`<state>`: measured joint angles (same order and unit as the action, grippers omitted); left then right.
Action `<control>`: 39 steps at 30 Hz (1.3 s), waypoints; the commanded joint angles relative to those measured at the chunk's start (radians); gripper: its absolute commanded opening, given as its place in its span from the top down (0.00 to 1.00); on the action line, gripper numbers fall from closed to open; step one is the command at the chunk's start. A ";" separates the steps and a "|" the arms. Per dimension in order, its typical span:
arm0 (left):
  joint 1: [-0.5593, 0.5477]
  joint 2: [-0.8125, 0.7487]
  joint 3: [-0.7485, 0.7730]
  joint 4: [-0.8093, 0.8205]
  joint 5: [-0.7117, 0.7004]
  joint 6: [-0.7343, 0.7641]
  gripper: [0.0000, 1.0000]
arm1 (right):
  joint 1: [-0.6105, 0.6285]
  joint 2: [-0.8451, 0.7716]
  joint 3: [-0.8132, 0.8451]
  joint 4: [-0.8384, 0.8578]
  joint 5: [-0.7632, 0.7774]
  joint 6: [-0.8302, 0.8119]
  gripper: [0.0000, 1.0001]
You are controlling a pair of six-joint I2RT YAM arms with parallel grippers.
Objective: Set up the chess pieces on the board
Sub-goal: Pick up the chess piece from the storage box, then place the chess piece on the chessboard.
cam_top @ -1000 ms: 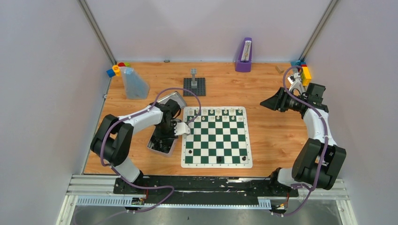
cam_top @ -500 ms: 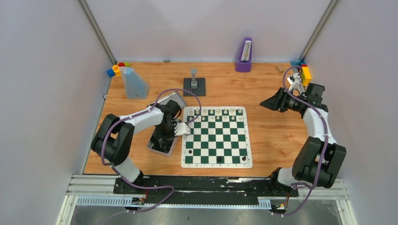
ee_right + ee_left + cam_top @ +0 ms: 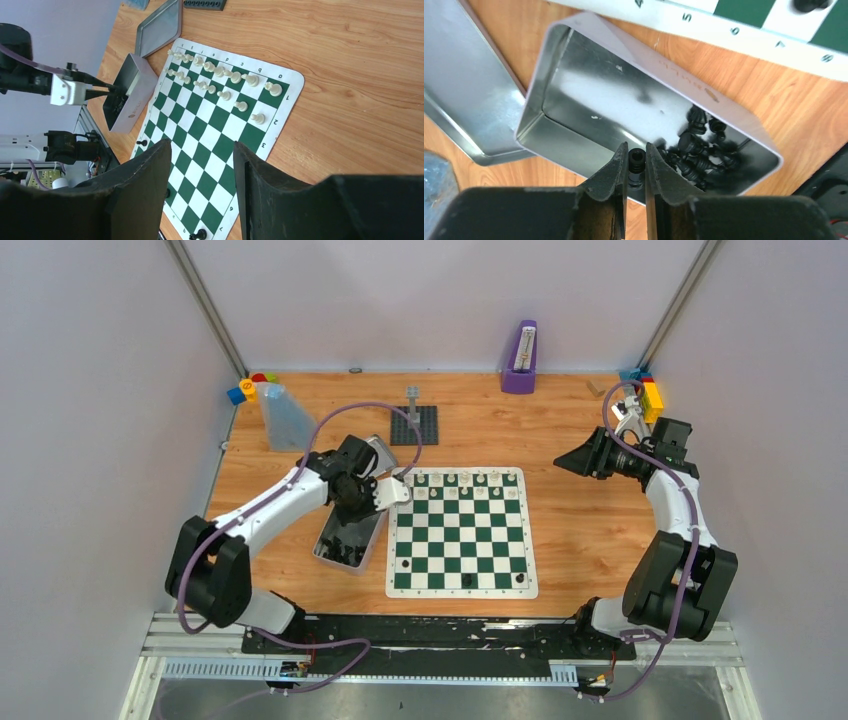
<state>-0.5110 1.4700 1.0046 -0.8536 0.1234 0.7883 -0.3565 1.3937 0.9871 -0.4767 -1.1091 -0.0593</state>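
Left gripper pinches one black chess piece between its fingertips, directly over the open tin. The other black pieces lie heaped just beneath, likely stock for the board. Right gripper hangs open and empty, with cream-white pieces ranked below and ahead of it.

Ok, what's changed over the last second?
The left pincer closed on a black chess piece over the tin and moved toward the table's far side, beside the board. The right pincer stayed open and parked at the right; the pieces on the board have not moved.
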 commanded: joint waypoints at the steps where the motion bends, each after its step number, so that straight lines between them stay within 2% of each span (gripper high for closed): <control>1: -0.001 -0.123 0.065 -0.001 0.171 -0.097 0.98 | 0.005 0.010 0.033 -0.001 -0.030 -0.032 0.51; 4: -0.006 -0.162 0.082 0.012 0.346 -0.164 0.95 | 0.004 0.015 0.036 -0.004 -0.024 -0.038 0.51; 6: -0.023 -0.178 0.080 0.044 0.545 -0.185 0.93 | 0.004 0.017 0.038 -0.006 -0.017 -0.042 0.51; 8: -0.057 -0.193 0.045 0.095 0.667 -0.174 0.93 | 0.004 0.019 0.039 -0.008 -0.008 -0.048 0.51; 12: -0.137 -0.178 0.011 0.140 0.801 -0.082 0.93 | 0.004 0.024 0.036 -0.011 0.012 -0.059 0.51; 16: -0.187 -0.095 0.015 0.176 0.943 0.008 0.94 | 0.004 0.027 0.036 -0.016 0.044 -0.077 0.52; 21: -0.254 -0.026 -0.010 0.286 1.016 0.070 0.96 | 0.004 0.038 0.036 -0.020 0.068 -0.092 0.52; 31: -0.318 0.076 -0.168 0.695 1.062 0.021 0.97 | 0.004 0.069 0.044 -0.035 0.067 -0.106 0.52; 39: -0.322 0.182 -0.193 0.825 1.065 0.023 0.95 | 0.004 0.081 0.046 -0.042 0.058 -0.111 0.53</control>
<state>-0.8299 1.6215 0.8082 -0.1623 1.1500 0.8082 -0.3565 1.4673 0.9924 -0.5209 -1.0336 -0.1410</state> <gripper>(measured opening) 0.204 0.478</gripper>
